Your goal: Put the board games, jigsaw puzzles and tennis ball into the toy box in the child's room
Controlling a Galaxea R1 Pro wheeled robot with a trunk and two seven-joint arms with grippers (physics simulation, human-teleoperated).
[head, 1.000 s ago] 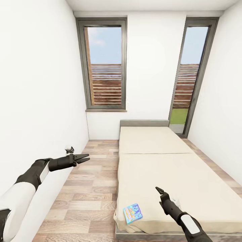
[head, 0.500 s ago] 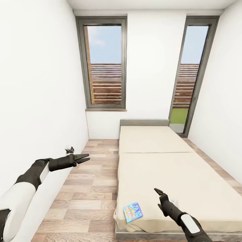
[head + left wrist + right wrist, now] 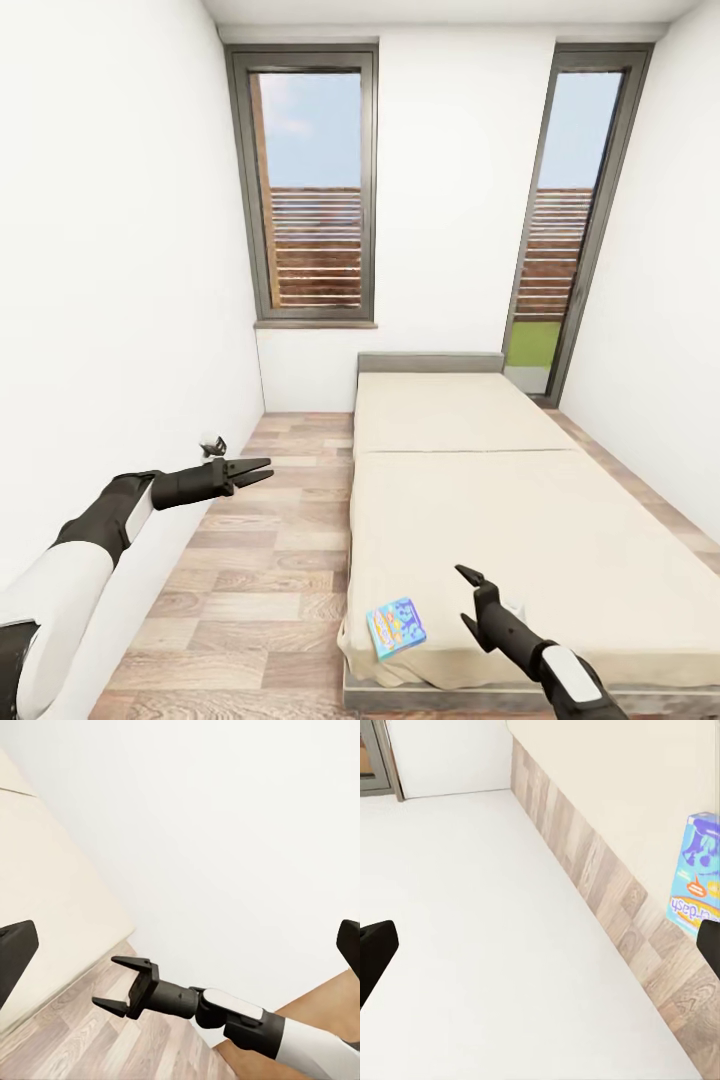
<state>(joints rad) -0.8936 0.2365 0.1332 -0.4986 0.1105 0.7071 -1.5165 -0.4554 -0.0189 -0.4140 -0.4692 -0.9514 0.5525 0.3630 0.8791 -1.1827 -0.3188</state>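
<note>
Two grippers, both with fingers spread apart and holding nothing. Right gripper (image 3: 468,598) low over the near end of the bed (image 3: 520,520), tips aimed toward the near left corner of the mattress; same gripper seen from the left wrist camera (image 3: 120,984) with its two black fingers parted above the wood-plank floor (image 3: 270,560) beside the mattress edge. Just beside it, toward the left corner, the small blue board game (image 3: 396,629) lying flat at the mattress edge, apart from the fingers, nothing between them; its blue and orange cover also at the edge of the right wrist view (image 3: 699,877), resting on beige. Left gripper (image 3: 258,469) stretched out level above the floor, well apart from the bed, close by the white left wall (image 3: 110,300). Beyond the grippers, two beige mattress halves running back to a grey headboard (image 3: 430,362) against the far white wall. Behind that, a tall dark-framed window (image 3: 310,190) on the left and a taller glazed opening (image 3: 570,220) on the right, slatted fence and sky outside. Floor strip between bed and left wall bare of objects.
</note>
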